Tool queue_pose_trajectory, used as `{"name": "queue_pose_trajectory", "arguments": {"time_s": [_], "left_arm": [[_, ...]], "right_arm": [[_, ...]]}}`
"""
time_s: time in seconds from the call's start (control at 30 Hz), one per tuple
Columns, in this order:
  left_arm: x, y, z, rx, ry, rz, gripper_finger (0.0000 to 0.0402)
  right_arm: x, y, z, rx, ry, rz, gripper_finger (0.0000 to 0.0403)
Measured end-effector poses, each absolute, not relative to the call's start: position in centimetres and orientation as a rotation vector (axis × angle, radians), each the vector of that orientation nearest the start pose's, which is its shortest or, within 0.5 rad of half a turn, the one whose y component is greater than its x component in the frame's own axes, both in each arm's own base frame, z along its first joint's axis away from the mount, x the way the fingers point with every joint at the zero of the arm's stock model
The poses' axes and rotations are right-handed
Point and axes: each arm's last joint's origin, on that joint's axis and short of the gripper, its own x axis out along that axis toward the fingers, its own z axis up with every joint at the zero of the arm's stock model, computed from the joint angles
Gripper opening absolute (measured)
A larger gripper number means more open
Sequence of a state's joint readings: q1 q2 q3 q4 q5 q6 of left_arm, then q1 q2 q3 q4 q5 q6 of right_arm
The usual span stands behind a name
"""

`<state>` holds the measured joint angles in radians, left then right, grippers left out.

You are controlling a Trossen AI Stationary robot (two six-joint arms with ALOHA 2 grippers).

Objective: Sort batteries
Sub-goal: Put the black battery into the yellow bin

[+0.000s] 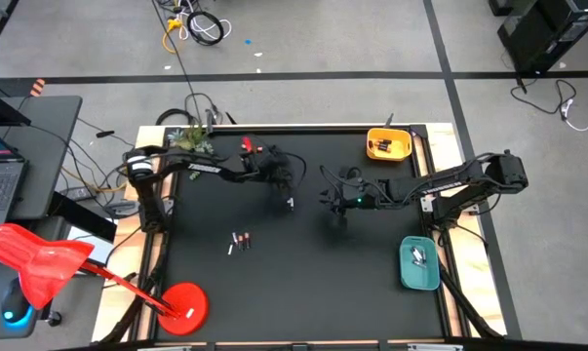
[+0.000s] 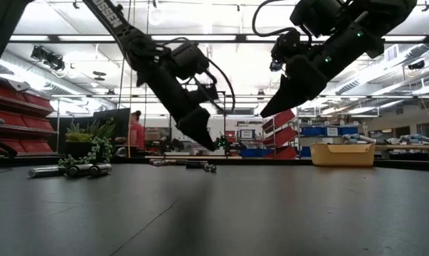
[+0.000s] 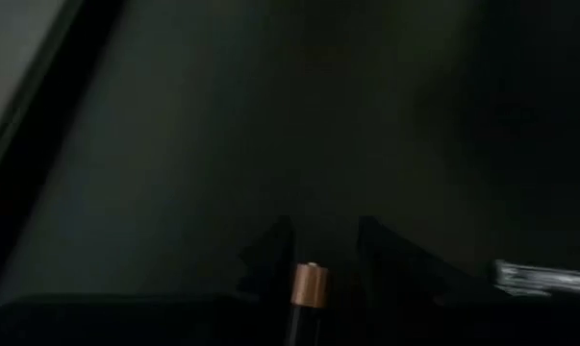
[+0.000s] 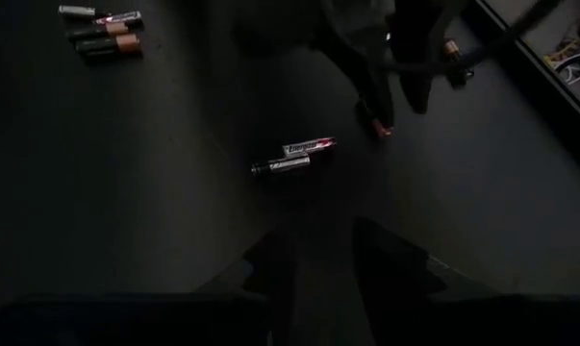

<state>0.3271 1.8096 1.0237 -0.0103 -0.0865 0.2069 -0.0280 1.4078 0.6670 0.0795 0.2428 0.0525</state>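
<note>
My left gripper (image 1: 288,195) hangs over the middle of the black table, open above a battery (image 3: 309,286) with a copper-coloured end. It is clear of the table in the low view (image 2: 208,142). My right gripper (image 4: 314,264) is open and empty, raised (image 2: 269,110) just right of the left one. Two batteries (image 4: 294,159) lie side by side on the table between the grippers. A group of several batteries (image 1: 240,240) lies nearer the table's left, also seen in the right wrist view (image 4: 102,34). My left gripper has the battery below its two open fingers (image 3: 270,264), which lie along it. The battery's copper end (image 3: 309,279) shows between the fingers, short of the fingertips, and its body runs out of view. The fingers slant downward, and the battery (image 4: 382,127) lies on the table.
A yellow tray (image 1: 403,148) holding batteries stands at the far right corner. A teal tray (image 1: 419,276) with a few batteries stands at the near right. A small plant (image 1: 189,139) sits at the far left edge. A person (image 2: 136,131) stands in the room behind.
</note>
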Motion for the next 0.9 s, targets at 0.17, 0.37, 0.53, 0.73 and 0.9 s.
{"name": "queue_pose_trajectory", "arguments": {"time_s": [0.17,0.37,0.53,0.73,0.9], "left_arm": [[33.3,12.3,17.1,0.11,0.845,0.306,0.0122],[31.4,13.6,15.3,0.066,0.811,0.3,0.0122],[30.9,14.4,13.6,0.057,0.781,0.274,0.0122],[30.6,15.3,10.8,-0.039,0.837,0.235,0.0122],[30.8,15.1,10.0,-0.07,0.866,0.238,0.0079]], "right_arm": [[27.4,-1.2,18.4,-0.018,0.649,-0.271,0.0112],[27.6,-0.4,18.6,-0.022,0.627,-0.245,0.0112],[27.7,-0.2,18.8,-0.024,0.606,-0.243,0.0112],[27.7,-0.2,18.8,-0.023,0.6,-0.245,0.0112],[27.7,-0.2,18.8,-0.023,0.599,-0.246,0.0112]]}}
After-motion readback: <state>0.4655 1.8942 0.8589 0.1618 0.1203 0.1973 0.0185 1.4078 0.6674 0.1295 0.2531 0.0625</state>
